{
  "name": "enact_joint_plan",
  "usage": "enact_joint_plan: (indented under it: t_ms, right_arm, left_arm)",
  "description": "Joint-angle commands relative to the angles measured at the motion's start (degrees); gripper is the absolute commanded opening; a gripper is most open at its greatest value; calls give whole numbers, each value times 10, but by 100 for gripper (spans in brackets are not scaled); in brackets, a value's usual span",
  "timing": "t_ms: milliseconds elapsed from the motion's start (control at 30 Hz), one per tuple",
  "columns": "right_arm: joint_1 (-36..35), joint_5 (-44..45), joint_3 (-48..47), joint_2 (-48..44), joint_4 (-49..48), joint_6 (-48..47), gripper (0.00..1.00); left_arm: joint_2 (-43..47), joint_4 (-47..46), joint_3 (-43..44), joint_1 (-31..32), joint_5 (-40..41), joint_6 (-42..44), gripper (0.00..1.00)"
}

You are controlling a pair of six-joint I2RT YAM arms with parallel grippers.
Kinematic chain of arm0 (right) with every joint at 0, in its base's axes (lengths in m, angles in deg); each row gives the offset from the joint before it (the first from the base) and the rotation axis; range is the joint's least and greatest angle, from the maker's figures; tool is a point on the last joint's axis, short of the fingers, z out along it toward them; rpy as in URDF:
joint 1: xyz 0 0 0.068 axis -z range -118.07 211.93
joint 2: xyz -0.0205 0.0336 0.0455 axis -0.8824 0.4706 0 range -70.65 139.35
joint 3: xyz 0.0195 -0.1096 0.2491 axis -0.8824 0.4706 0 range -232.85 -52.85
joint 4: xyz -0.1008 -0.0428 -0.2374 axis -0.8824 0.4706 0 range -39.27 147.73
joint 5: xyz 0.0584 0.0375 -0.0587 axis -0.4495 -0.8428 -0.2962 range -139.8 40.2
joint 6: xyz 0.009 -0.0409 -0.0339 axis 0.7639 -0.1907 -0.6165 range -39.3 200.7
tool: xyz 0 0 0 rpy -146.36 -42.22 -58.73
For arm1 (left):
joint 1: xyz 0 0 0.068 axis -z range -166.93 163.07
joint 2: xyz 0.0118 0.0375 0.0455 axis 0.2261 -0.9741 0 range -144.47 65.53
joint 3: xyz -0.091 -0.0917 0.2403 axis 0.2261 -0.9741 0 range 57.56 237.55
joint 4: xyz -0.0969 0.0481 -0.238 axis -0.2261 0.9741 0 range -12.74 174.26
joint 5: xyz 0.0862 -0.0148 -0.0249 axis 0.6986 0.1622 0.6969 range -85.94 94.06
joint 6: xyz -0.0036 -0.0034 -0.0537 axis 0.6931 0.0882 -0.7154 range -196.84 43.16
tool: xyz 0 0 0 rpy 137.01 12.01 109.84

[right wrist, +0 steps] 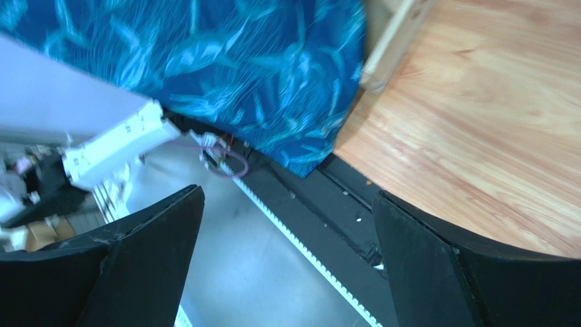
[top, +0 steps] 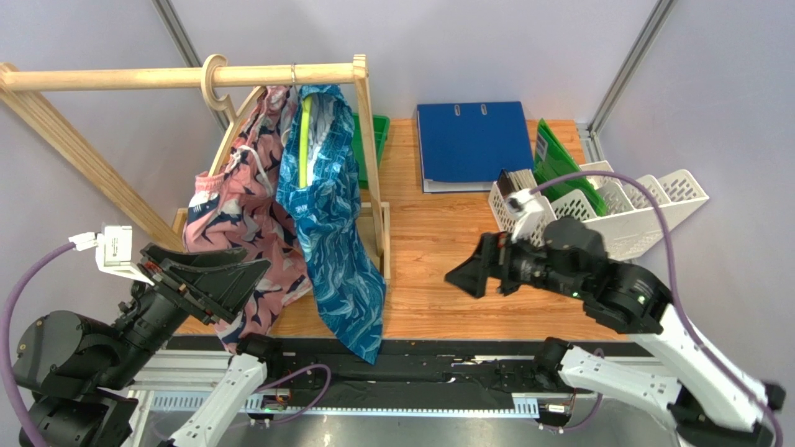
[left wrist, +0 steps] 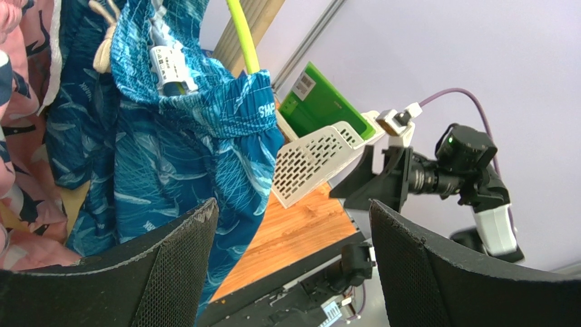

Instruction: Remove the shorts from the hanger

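At the near edge of the counter, two arms rise from their bases, each with one end effector. The left end effector is spread wide and grips nothing; in the overhead view it sits at the middle of the pink shorts, though I cannot tell whether it touches the cloth. Its wrist camera looks past both fingers at the blue shorts. The right end effector is also released and empty. It hangs over the bare wood to the right of the rack, aimed toward the blue pair's bottom corner, which drapes over the counter's front edge.

Farther back, the two pairs of shorts hang side by side from the single rail of a wooden rack, pink on the left and blue on the right. A wooden hanger carries the pink pair; a yellow-green hanger shows inside the blue pair's waistband.

Beyond them lie one blue binder, one white file organizer holding green folders, and one green bin behind the rack.
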Motion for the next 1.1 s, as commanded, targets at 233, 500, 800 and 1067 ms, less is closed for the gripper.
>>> enact_joint_plan:
  t_ms: [233,500,800,1067]
  right_arm:
    - [-358,337,-72,139,-61,54,100]
    - [-419,380,-90,156,-57,64,100]
    - [-419,375,-58,99,-73,74,100]
    - [-419,383,-33,63,-69,86,100]
  left_arm:
    - [-118,20,102,1,-9,45,83]
    - [-239,50,227,1,40,110,77]
    - [-294,-24,188,1,-4,95,62]
    - [-322,-72,143,1,-17,76,60]
